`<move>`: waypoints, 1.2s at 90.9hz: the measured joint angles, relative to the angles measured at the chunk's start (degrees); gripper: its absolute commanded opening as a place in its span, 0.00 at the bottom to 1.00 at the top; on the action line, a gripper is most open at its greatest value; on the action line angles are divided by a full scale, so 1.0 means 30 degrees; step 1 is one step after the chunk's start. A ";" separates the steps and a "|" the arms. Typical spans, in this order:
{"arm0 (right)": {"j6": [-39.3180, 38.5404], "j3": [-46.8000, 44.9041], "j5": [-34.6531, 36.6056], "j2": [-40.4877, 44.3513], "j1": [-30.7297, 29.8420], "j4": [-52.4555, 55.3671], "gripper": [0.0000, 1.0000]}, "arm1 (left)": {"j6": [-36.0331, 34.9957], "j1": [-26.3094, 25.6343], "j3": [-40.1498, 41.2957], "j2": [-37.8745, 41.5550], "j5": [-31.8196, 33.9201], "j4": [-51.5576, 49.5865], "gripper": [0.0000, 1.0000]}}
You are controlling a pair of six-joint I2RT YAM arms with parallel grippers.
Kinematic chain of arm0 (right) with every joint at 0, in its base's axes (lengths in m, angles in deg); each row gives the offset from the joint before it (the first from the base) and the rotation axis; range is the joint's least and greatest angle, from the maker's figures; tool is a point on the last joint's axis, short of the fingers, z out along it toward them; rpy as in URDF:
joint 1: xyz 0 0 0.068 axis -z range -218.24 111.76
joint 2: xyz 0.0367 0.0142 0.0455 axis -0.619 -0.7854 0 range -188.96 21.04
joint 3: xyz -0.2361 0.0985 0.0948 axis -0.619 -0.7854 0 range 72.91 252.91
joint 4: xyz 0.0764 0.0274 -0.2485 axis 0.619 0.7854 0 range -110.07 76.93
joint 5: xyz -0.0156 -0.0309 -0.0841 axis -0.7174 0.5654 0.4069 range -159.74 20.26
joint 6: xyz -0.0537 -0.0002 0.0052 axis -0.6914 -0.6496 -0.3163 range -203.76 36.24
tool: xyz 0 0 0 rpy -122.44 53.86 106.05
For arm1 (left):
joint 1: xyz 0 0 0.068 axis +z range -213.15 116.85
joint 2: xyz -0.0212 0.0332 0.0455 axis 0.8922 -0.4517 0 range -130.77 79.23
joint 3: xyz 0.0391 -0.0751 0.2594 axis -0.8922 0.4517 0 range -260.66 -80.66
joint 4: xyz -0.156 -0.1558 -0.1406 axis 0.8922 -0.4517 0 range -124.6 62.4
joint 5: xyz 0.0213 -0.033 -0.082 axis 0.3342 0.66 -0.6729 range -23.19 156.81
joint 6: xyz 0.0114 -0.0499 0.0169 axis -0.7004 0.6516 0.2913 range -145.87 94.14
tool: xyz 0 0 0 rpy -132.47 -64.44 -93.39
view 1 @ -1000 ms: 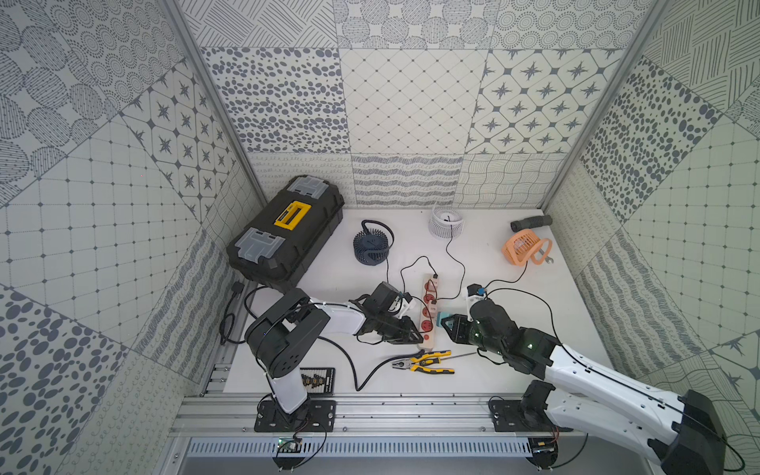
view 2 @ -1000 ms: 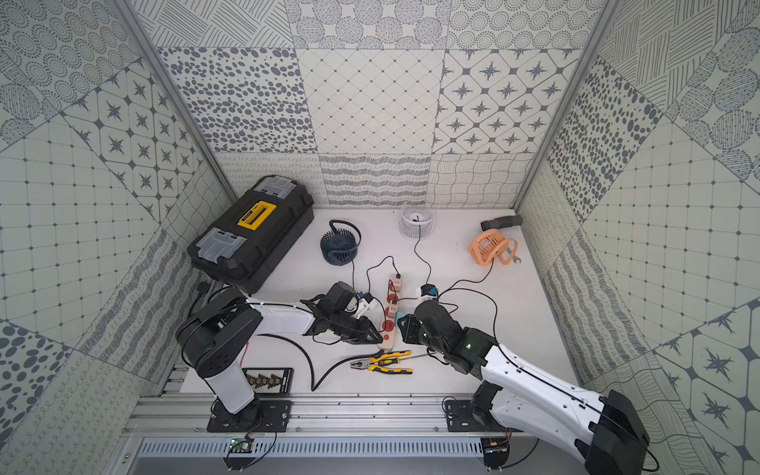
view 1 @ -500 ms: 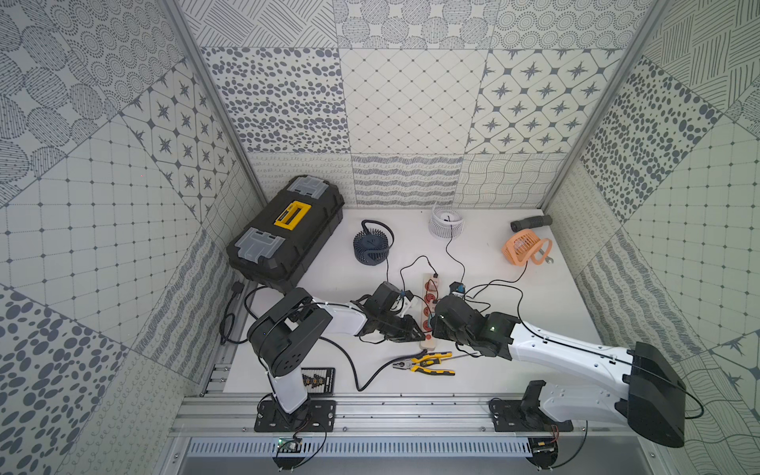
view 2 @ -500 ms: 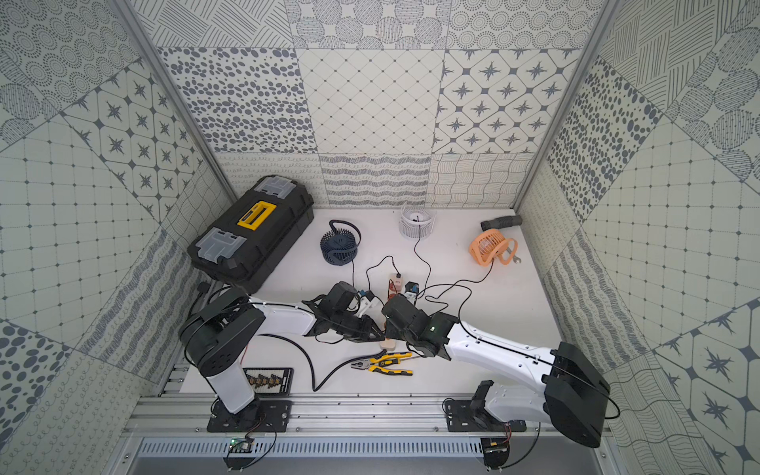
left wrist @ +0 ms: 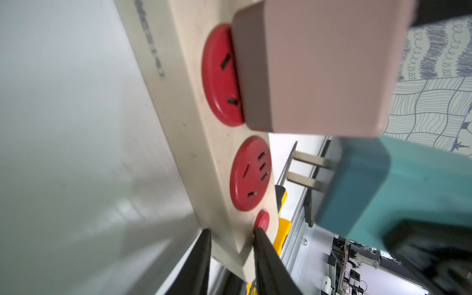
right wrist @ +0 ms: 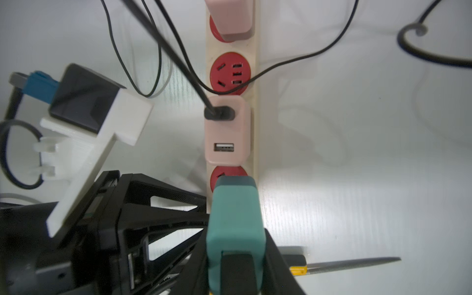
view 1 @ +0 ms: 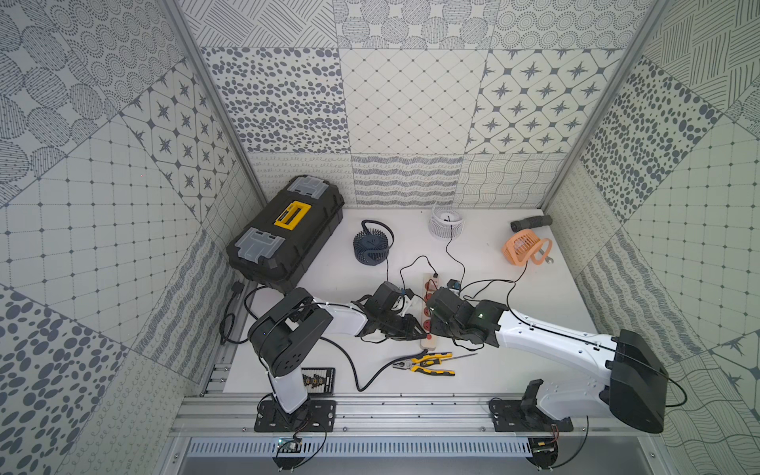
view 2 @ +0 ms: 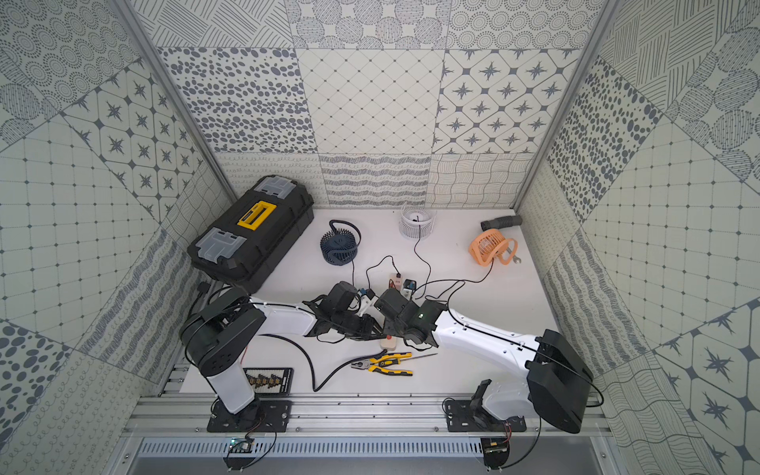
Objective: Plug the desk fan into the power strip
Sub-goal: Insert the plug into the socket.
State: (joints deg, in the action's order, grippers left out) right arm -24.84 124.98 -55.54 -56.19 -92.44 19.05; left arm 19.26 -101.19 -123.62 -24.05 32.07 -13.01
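Note:
The power strip [left wrist: 184, 107], a cream bar with red sockets, lies mid-table in both top views [view 1: 428, 288] [view 2: 389, 343]. My left gripper [left wrist: 231, 245] is part open at its near end, one finger beside the small red button [left wrist: 261, 221]. My right gripper [right wrist: 235, 270] is shut on a teal plug [right wrist: 235, 217]. That plug hovers over the last free socket [left wrist: 250, 173], its two prongs [left wrist: 306, 171] a short gap away. Two pink adapters [right wrist: 228, 132] [right wrist: 231, 20] sit in the strip. Three desk fans stand behind: dark blue [view 1: 370, 246], white [view 1: 446, 222], orange [view 1: 520, 246]. I cannot tell whose cord reaches the teal plug.
A black toolbox [view 1: 288, 234] fills the back left. Yellow-handled pliers [view 1: 427, 364] and a thin metal tool [view 1: 464, 355] lie in front of the strip. Thin black cords [right wrist: 158, 46] loop over the strip. A black cylinder [view 1: 530, 222] lies back right, a dark card [view 1: 318, 380] front left.
My right arm has turned and come down a little with the teal plug, by the strip's near end. The left gripper has stayed at the strip's end.

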 measured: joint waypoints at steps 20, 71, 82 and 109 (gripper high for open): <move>-0.0699 0.1734 -0.0656 -0.1027 0.0525 0.1851 0.00 | -0.0066 0.0022 -0.0306 -0.0197 0.0459 0.0182 0.27; -0.1100 0.3300 -0.1224 -0.3534 0.0736 0.3009 0.00 | -0.0219 0.0357 -0.0437 -0.0335 0.0131 0.0226 0.24; -0.1217 0.3446 -0.1246 -0.3949 0.0721 0.3067 0.00 | -0.0233 0.0386 -0.0437 -0.0372 0.0029 0.0262 0.24; -0.1268 0.3708 -0.1217 -0.4240 0.0721 0.3322 0.00 | -0.0262 0.0415 -0.0466 -0.0444 -0.0095 0.0277 0.22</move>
State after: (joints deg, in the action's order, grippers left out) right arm -28.65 136.11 -59.19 -68.92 -90.27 29.01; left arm 18.47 -99.94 -125.02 -25.39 31.78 -12.18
